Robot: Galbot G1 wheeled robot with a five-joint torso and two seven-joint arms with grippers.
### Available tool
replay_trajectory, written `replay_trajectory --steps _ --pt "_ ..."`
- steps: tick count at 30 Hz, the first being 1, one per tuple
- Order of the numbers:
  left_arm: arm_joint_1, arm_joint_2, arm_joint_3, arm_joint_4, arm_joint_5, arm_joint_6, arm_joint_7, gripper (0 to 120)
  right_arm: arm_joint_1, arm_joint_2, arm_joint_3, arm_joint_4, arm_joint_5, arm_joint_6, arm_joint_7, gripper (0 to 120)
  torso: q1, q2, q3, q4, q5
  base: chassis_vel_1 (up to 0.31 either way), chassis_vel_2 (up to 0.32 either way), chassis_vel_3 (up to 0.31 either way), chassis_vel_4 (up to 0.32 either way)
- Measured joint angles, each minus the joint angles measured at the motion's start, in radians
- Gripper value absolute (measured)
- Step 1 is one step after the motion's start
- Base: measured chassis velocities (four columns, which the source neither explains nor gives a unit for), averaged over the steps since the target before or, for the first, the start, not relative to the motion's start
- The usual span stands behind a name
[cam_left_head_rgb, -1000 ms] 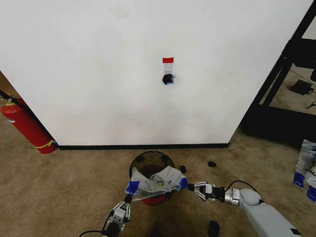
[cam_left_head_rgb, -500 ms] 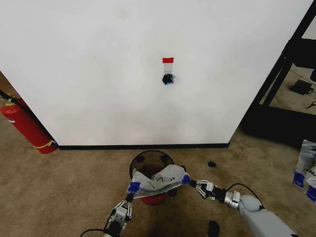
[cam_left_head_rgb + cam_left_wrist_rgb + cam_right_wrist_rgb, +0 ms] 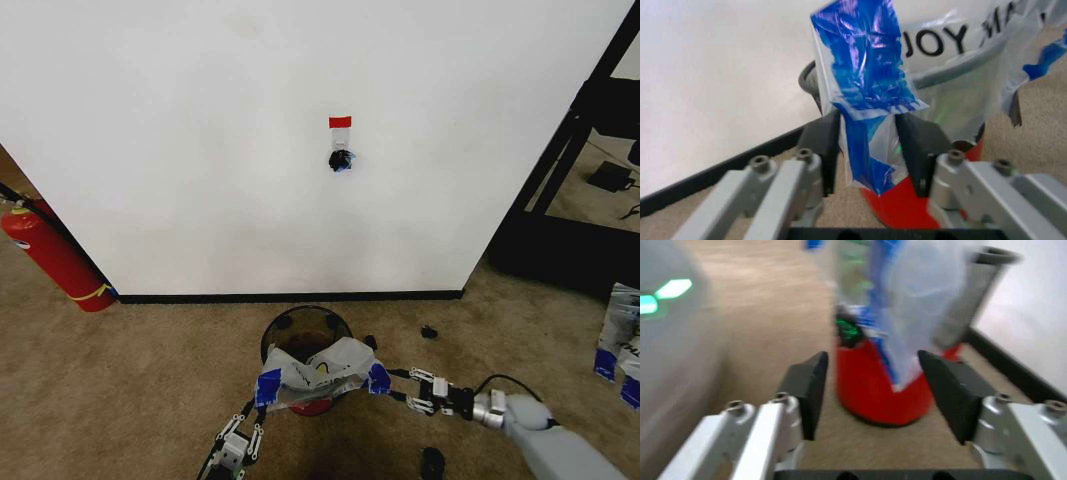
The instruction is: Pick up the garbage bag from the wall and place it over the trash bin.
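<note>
— What can be read on the garbage bag (image 3: 318, 372)?

— Black capitals, "JOY", run across the clear plastic in my left wrist view, with further letters cut off beyond; a bit of yellow print shows from the head camera. Blue patches mark the bag's two corners.

— Where does the bag lie?

— Draped over the near rim of the trash bin (image 3: 300, 330), which stands on carpet just before the wall (image 3: 200, 150). The bin's far rim is uncovered, its red base visible under the plastic.

— And your pincers?

— My left gripper (image 3: 867, 145) is parted, a blue strip of the bag hanging between its dark pads, apparently loose. My right gripper (image 3: 873, 385) is spread wide, released, the bag's other blue corner hanging ahead of its fingers.

— Room around the bin?

— Carpet on both sides, with a few small black bits on the right. A fire extinguisher (image 3: 50, 255) leans well off to my left; a black rack (image 3: 570, 160) and white-and-blue packages (image 3: 620, 340) sit to my right. Red tape (image 3: 340, 122) and a black hook (image 3: 341, 159) mark the wall above.
</note>
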Motion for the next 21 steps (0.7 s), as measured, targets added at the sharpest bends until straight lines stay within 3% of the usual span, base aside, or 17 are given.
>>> replay_trajectory --steps 2,6,9,11,15,18,21 --pt "0.033 0.006 -0.011 -0.021 0.036 0.015 -0.025 48 0.009 -0.039 0.015 0.037 0.002 -0.035 -0.097 66 0.0 0.0 0.0 0.0006 -0.0004 0.0 0.0 0.0 0.0" --pt "0.065 0.026 -0.053 -0.034 0.104 0.014 -0.072 64 -0.011 -0.101 0.027 0.15 0.059 -0.069 -0.126 81 0.0 0.0 0.0 -0.0003 -0.0008 0.0 0.0 0.0 0.0" --pt "0.079 0.035 -0.076 -0.048 0.127 0.009 -0.09 71 -0.026 -0.119 0.027 0.199 0.088 -0.072 -0.098 90 0.0 0.0 0.0 0.0 -0.0006 0.0 0.0 0.0 0.0" --pt "0.1 0.06 -0.111 -0.082 0.144 0.005 -0.108 82 -0.053 -0.136 0.018 0.265 0.139 -0.072 -0.029 98 0.0 0.0 0.0 0.0002 -0.0006 0.0 0.0 0.0 0.0" --pt "0.104 0.093 -0.139 -0.121 0.13 0.01 -0.109 92 -0.074 -0.142 0.002 0.311 0.194 -0.072 0.035 100 0.0 0.0 0.0 0.0 -0.0004 0.0 0.0 0.0 0.0" --pt "0.087 0.141 -0.168 -0.179 0.072 0.026 -0.07 99 -0.082 -0.141 -0.011 0.349 0.215 -0.067 0.122 100 0.0 0.0 0.0 0.0 -0.0006 0.0 0.0 0.0 0.0" --pt "0.04 0.21 -0.199 -0.259 -0.033 0.033 0.081 100 -0.081 -0.135 -0.032 0.389 0.177 -0.045 0.249 100 0.0 0.0 0.0 0.0 -0.0005 0.0 0.0 0.0 0.0"
